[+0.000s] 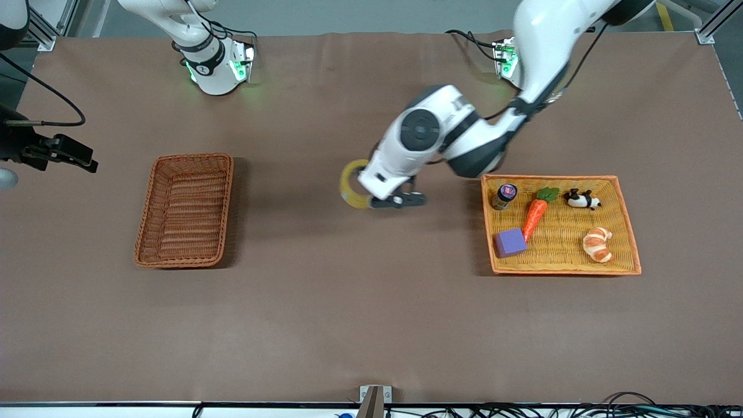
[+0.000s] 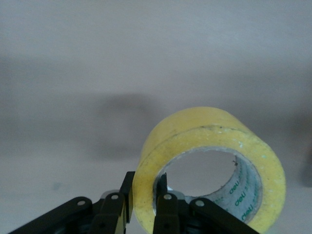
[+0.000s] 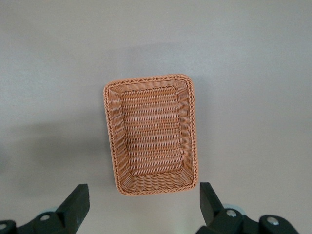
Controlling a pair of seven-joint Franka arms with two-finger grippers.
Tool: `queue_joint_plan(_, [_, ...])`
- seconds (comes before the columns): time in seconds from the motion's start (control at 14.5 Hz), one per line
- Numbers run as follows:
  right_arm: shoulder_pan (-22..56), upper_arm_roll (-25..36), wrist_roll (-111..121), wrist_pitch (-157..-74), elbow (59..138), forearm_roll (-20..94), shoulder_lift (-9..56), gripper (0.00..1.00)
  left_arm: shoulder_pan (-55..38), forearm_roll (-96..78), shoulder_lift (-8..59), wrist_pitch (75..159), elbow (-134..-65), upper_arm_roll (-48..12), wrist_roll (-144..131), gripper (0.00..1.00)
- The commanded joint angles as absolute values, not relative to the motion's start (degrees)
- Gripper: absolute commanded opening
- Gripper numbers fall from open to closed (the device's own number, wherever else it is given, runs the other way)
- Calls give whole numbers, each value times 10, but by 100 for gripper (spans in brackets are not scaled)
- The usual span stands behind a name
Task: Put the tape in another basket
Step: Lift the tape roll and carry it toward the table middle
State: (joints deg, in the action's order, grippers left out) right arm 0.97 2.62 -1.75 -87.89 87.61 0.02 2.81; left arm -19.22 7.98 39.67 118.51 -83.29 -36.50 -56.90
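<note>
The tape (image 1: 350, 184), a yellowish roll, hangs in my left gripper (image 1: 371, 196) over the bare table between the two baskets. In the left wrist view the gripper (image 2: 145, 187) is shut on the tape (image 2: 204, 127), with one finger outside the roll's wall and one inside its grey core. The reddish-brown basket (image 1: 191, 157) sits empty toward the right arm's end. My right gripper (image 1: 87, 162) waits high up at that end, open and empty. In its wrist view it (image 3: 144, 195) looks down on the basket (image 3: 146, 79).
A wide orange-yellow tray (image 1: 551, 177) lies toward the left arm's end. It holds a small jar (image 1: 504, 196), a toy carrot (image 1: 535, 213), a panda figure (image 1: 582, 200), a croissant (image 1: 598, 244) and a purple block (image 1: 510, 242).
</note>
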Motion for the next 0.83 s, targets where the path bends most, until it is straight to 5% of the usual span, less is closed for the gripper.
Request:
queue_joint_plan(0.0, [3,23,-9,-881,885,8,19,100,-272,107,488,1192,-705,-335,-599,7])
queue_joint_plan(0.28, [3,23,-8,-881,887,8,19,100,-368,106,533,1280,-665,-245,-592,8])
queue_joint_plan(0.76, [8,22,-9,-903,896,8,22,100,-365,104,568,1267,-667,-233,-562,24])
